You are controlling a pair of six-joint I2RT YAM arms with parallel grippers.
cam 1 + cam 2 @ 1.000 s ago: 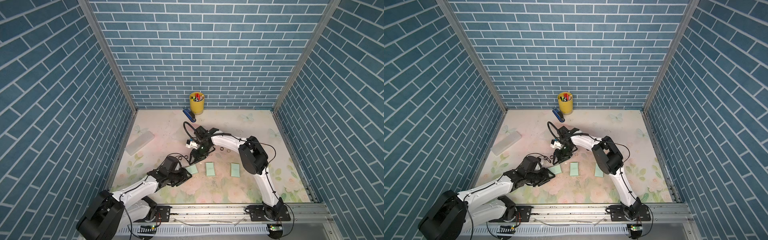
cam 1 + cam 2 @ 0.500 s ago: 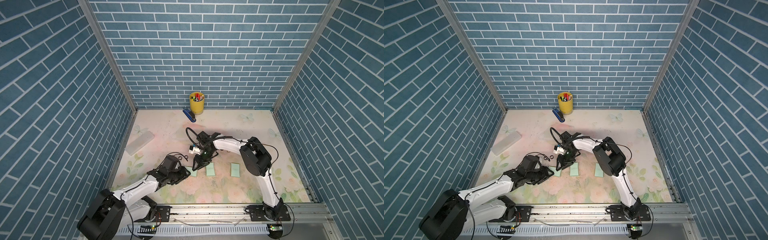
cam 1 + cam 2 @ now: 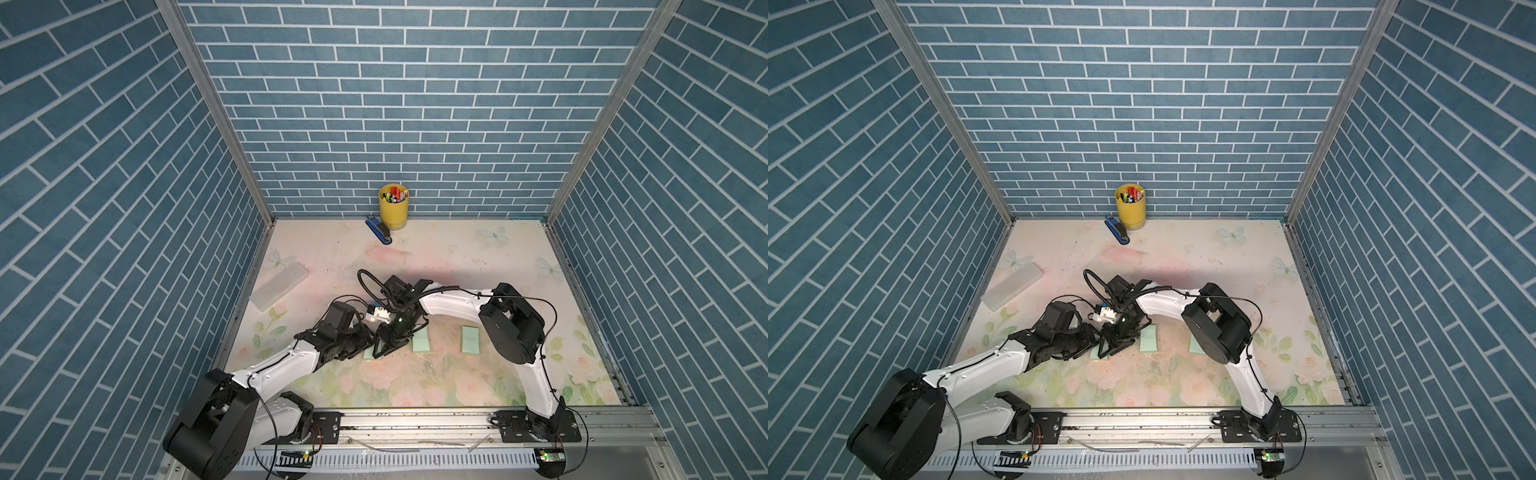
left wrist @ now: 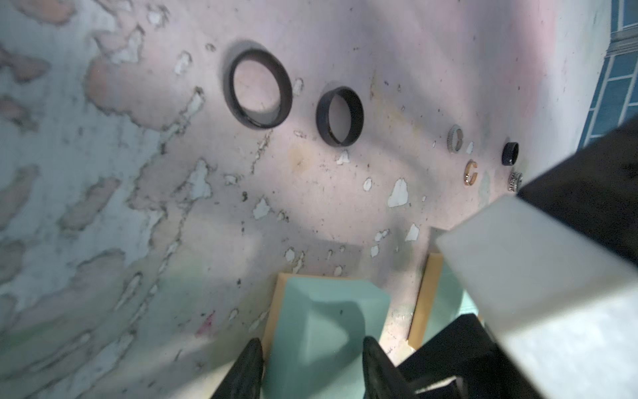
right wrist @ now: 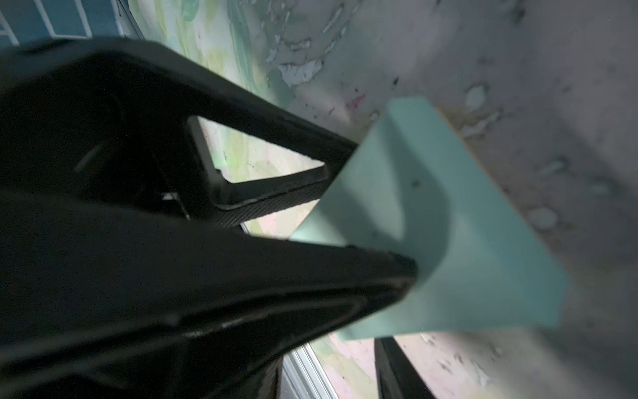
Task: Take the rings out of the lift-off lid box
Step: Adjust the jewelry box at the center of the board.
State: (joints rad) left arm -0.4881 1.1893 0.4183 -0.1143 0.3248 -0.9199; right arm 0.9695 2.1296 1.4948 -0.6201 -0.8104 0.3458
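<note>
Room first. The table (image 3: 457, 257) is boxed in by brick walls on three sides, with the front rail (image 3: 415, 419) on the arms' side. The back half and the right side are open. A yellow pen cup (image 3: 393, 208) and a blue stapler (image 3: 379, 235) sit by the back wall, and a pale block (image 3: 279, 286) lies near the left wall.

Both arms crowd the front, left of centre. A second mint-green piece (image 3: 420, 343) lies just beside the right gripper (image 3: 384, 349). A third mint-green piece (image 3: 470, 340) is just beside the right arm's elbow.

Left gripper (image 4: 310, 342): one finger on each side of the mint-green box (image 4: 328, 304). The right wrist view doesn't show both fingers pressed on its opposite edges, and it's not clamped on it. I can't tell if the box is off the table.

The right gripper is down at the same box, tight against the left one. Its fingers are mostly hidden and blurred – I can't tell whether they're apart or gripping.

The rings (image 4: 286, 100) are out on the bare table – six of them, ahead of the left fingertips and beyond the box, touching neither gripper.
- Nearest are two black ones, side by side but apart; the second black ring (image 4: 357, 115) is a bit farther out.
- Farther still is a loose cluster: a third black ring (image 4: 510, 153), a copper ring (image 4: 466, 174) and two greyish rings (image 4: 450, 140).
- That cluster lies close to the white link of the right arm (image 4: 538, 276).

I can't make the rings out in the top views.
</note>
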